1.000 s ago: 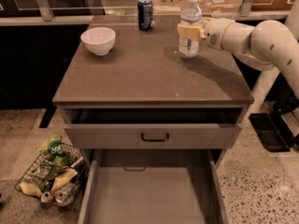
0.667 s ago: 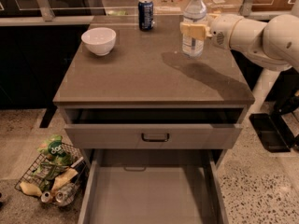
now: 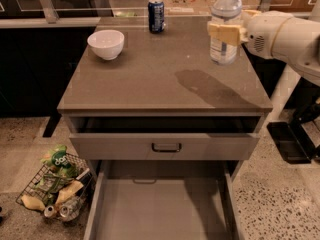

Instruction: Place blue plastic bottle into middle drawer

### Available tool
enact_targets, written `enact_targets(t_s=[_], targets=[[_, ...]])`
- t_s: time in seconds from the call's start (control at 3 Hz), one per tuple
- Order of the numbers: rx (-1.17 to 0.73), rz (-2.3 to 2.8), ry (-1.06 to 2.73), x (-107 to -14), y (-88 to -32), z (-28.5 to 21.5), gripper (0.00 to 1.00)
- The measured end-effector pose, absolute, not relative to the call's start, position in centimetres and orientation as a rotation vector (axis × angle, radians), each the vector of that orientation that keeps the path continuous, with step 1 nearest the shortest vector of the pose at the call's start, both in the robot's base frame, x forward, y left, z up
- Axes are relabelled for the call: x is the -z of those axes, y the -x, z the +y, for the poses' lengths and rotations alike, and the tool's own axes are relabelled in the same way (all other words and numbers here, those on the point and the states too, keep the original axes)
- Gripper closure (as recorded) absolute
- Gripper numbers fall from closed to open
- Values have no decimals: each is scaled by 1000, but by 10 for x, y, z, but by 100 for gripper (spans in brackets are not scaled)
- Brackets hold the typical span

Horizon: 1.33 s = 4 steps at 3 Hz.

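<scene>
The blue plastic bottle (image 3: 223, 54), clear with a white cap and a pale label, hangs upright above the right rear of the cabinet top (image 3: 150, 79). It casts a shadow on the surface below. My gripper (image 3: 224, 34) comes in from the right and is shut on the bottle's middle, with cream fingers (image 3: 216, 32) across the label. The middle drawer (image 3: 160, 209) is pulled out wide at the bottom of the view, showing a bare grey floor and thin side walls.
A white bowl (image 3: 106, 43) sits at the left rear of the top and a dark blue can (image 3: 156, 15) at the back. A drawer with a grey front and black handle (image 3: 166, 147) is slightly open above. A wire basket of trash (image 3: 56, 186) stands on the floor at left.
The bottle has risen off the cabinet top in my gripper and come forward and slightly right; its shadow on the top has moved forward.
</scene>
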<state>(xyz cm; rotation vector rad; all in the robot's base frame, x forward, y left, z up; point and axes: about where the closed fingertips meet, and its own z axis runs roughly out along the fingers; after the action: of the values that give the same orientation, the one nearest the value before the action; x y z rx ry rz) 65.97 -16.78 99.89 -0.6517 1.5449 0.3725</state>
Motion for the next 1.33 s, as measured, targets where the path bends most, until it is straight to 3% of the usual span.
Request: enact_targets(t_s=[0.67,1.33], targets=[[-412,1564,691,-972,-553,-171,100],[-458,1554,737,-970,-538,-162,100]])
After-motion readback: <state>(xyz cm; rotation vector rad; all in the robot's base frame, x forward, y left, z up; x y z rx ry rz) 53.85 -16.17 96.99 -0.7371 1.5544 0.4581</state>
